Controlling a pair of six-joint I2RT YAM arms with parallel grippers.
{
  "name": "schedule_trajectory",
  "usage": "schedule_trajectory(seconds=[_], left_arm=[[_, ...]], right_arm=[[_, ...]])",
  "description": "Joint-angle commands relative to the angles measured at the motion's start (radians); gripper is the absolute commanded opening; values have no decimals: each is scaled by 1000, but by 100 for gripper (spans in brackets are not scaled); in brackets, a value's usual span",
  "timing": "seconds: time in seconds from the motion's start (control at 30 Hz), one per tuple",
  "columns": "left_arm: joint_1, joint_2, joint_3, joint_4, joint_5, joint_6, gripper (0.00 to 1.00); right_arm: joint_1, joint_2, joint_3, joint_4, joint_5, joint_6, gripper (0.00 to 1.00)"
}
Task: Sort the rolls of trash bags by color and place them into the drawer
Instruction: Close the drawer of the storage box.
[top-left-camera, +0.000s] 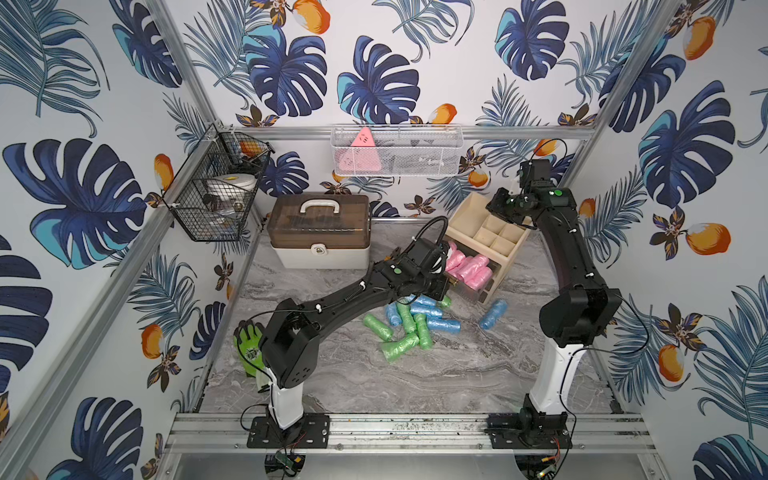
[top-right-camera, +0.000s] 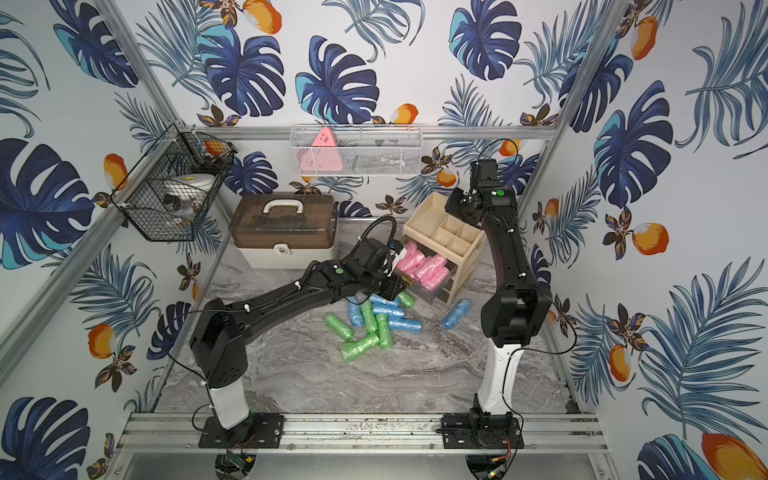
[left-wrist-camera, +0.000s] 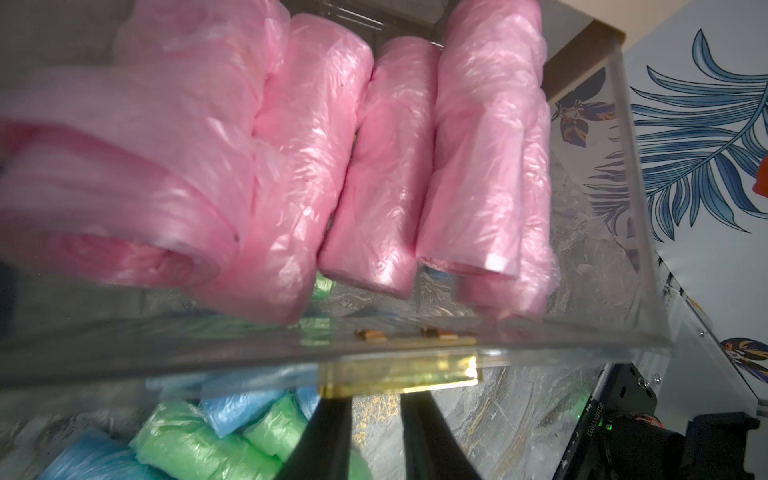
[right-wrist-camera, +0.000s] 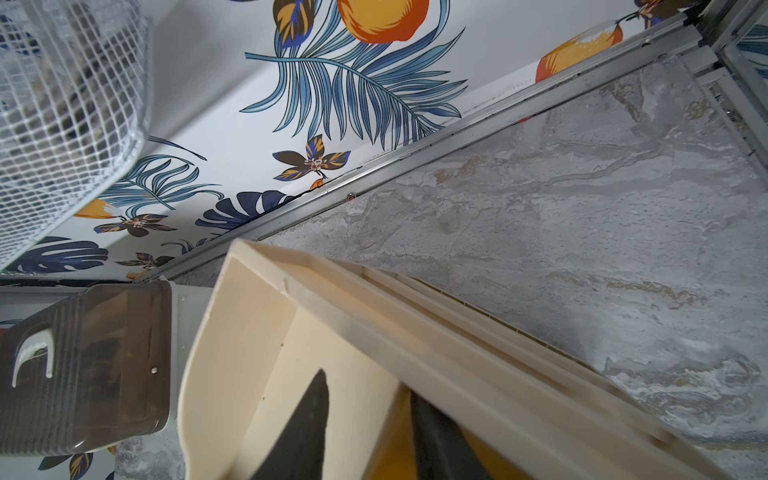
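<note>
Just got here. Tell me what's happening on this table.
The left arm has its jaws slightly parted at the gold handle of the clear drawer. The drawer stands pulled out of the cream organizer and holds pink rolls. The right arm has its jaws astride a wall of the organizer's top tray, apparently steadying it. Green rolls and blue rolls lie loose on the marble table, not yet put away.
</note>
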Motion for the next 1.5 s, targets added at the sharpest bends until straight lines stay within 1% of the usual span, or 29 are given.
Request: schedule_trajectory(seconds=[0.0, 0.13, 0.4, 0.6, 0.63, 0.93, 1.0, 1.13, 1.3, 1.47], left_arm=[[-2, 18, 23, 82, -50, -12, 26], [-1, 67, 85, 75, -64, -8, 26], [-1, 120, 146, 119, -109, -17, 27], [3, 189, 230, 133, -106, -32, 29], [5, 198, 236, 143, -102, -38, 29], [21, 247, 243, 259, -91, -109, 33], [26, 252, 239, 292, -92, -127, 36], [31, 252, 222, 358, -99, -154, 39], [34, 231, 159, 465, -112, -199, 44], [35, 228, 140, 501, -100, -226, 47]], right_arm=[[13, 16, -32, -78, -36, 25, 36], [19, 13, -42, -81, -36, 25, 36], [21, -5, -96, -65, -38, 27, 36], [24, -5, -133, -52, -58, 37, 35], [25, -35, -140, -49, -60, 38, 35], [33, -69, -220, -17, -85, 54, 35], [33, -70, -226, -13, -96, 59, 35], [33, -69, -227, -16, -106, 70, 35], [33, -83, -246, 1, -127, 89, 36], [33, -86, -256, 7, -131, 88, 37]])
